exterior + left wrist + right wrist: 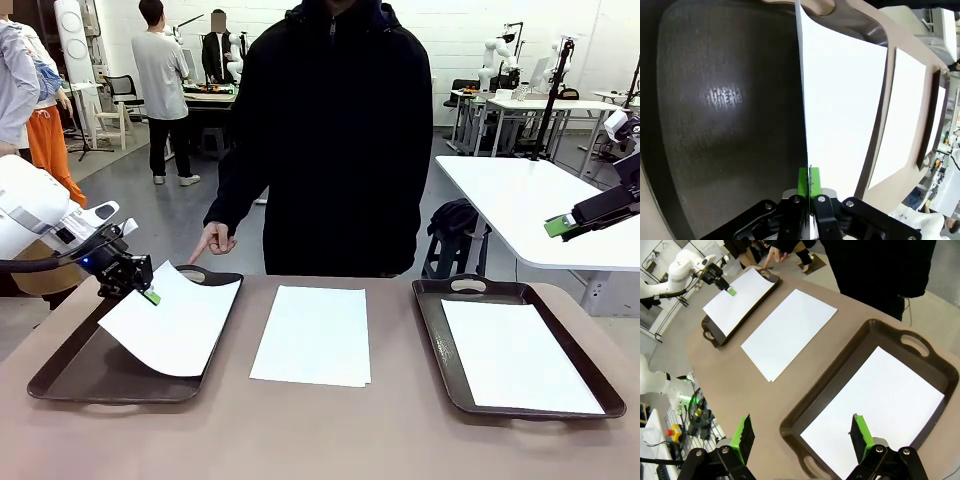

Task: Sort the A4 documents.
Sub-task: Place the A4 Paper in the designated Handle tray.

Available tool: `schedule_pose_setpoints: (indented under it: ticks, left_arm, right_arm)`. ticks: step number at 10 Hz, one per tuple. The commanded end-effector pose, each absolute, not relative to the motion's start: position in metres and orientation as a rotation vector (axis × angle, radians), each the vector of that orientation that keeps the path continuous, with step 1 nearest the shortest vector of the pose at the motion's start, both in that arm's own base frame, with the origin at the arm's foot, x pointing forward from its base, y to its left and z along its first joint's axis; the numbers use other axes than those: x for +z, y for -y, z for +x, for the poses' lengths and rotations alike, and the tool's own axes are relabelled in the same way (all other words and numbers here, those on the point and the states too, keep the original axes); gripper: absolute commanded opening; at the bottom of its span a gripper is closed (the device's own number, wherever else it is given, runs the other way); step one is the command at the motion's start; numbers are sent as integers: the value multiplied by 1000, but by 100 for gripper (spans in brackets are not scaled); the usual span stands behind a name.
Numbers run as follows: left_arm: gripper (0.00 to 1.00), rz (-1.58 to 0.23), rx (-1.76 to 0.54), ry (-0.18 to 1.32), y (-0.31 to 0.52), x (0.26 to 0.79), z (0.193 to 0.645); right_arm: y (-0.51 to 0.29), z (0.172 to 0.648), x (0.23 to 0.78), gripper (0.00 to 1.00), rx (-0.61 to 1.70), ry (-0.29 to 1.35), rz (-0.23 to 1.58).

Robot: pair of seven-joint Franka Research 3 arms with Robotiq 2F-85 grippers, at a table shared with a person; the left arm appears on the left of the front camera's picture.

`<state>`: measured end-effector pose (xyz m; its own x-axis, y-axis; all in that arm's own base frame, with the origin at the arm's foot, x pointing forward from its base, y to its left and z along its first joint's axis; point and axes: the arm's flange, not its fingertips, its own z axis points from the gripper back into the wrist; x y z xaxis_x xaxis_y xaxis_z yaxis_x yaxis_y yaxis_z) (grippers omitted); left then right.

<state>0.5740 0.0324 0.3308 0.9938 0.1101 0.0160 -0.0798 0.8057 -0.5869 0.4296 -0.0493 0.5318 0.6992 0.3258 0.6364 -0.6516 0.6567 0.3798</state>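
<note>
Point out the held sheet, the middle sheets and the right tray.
held sheet [170,322]: front view, middle of the sheet.
middle sheets [312,335]: front view, centre of the top sheet.
right tray [434,340]: front view, its left wall.

Blank white paper — a tilted sheet [175,322], edge in the left pincer [150,296], over the left tray [45,385]; a middle stack [312,335] flat on the surface [300,435]; a third sheet [515,355] flat in the right tray [432,340].

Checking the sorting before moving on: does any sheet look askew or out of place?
Yes: the sheet pinched by the left gripper slants over the left tray, one edge lifted, not lying flat.
</note>
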Motion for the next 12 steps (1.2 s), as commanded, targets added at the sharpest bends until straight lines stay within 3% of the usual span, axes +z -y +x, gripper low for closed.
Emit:
schedule_pose_setpoints:
  ticks: [1,4,5,6,7,8,9,10,11,12]
  left_arm:
    - [1,-581,161,67,-33,331,562]
    - [1,-520,190,48,-39,328,562]
    - [20,-524,175,51,-39,330,561]
    - [20,-508,167,47,-39,331,561]
    - [39,-495,167,64,-42,333,561]
    - [24,-480,161,70,-43,336,560]
    - [58,-463,166,75,-45,337,560]
    - [43,-450,183,92,-48,339,559]
    - [77,-430,190,93,-50,341,558]
    - [62,-391,210,101,-53,345,555]
  right_arm:
    - [49,431,532,100,585,567,655]
    - [49,431,532,100,585,567,655]
    - [49,431,532,100,585,567,655]
    - [49,431,532,100,585,567,655]
    - [49,431,532,100,585,567,655]
    - [49,431,532,100,585,567,655]
    - [49,431,532,100,585,567,655]
    - [49,431,532,100,585,567,655]
    - [49,431,532,100,585,567,655]
    - [49,431,532,100,585,567,655]
